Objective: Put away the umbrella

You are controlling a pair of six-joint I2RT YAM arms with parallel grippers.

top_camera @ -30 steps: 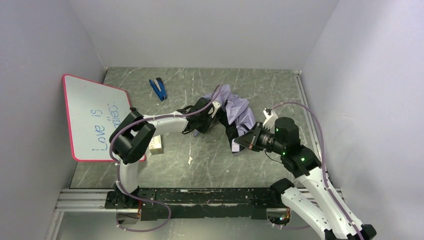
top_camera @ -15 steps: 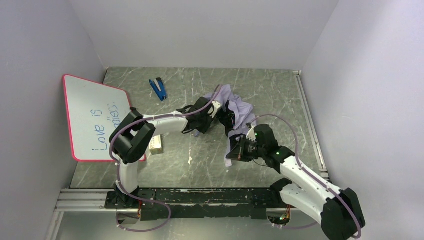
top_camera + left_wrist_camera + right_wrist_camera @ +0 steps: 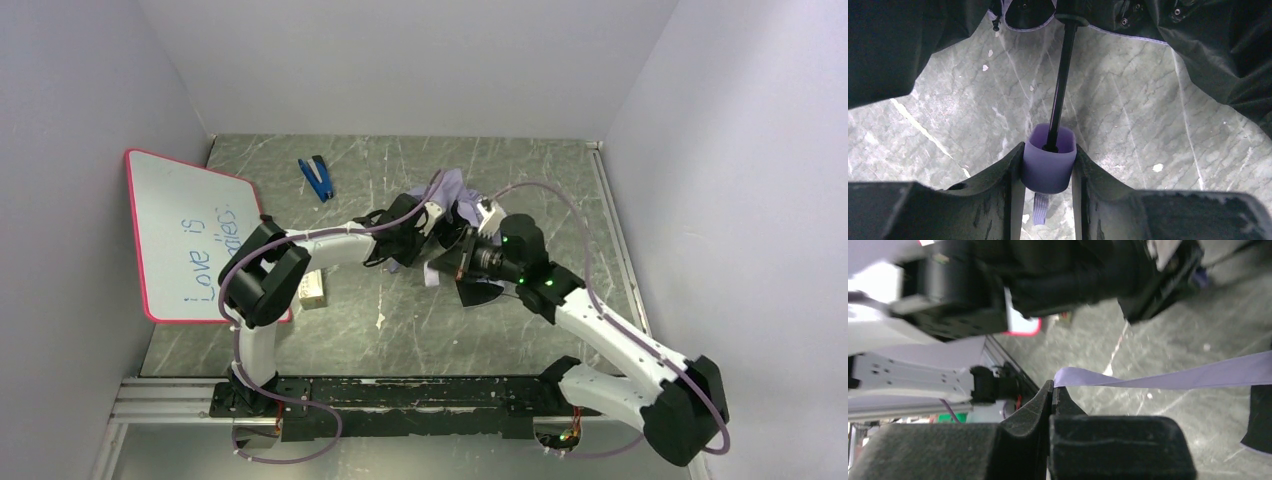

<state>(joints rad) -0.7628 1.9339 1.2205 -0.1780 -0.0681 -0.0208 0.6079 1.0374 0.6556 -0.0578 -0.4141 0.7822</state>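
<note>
Centrally in the top view, the umbrella (image 3: 453, 190) was seen as a bunch of pale lavender fabric on the grey marbled surface (image 3: 540, 170), just above the middle of the frame, where the two arms met. In the left wrist view its small lavender handle (image 3: 1049, 162) was pinched between the left fingers (image 3: 998, 182), low in the centre. The thin black shaft (image 3: 1062, 75) was seen running up from it to the dark folds along the top edge. The right fingers (image 3: 1030, 412) were pressed together on the end of the pale strap (image 3: 1173, 375), which was stretched towards the right edge of that view. At the left of the top view a pink-framed whiteboard (image 3: 185, 230) was marked "Love is" in blue; the word beneath could not be read. A small blue object (image 3: 317, 177) was seen at upper left.
</note>
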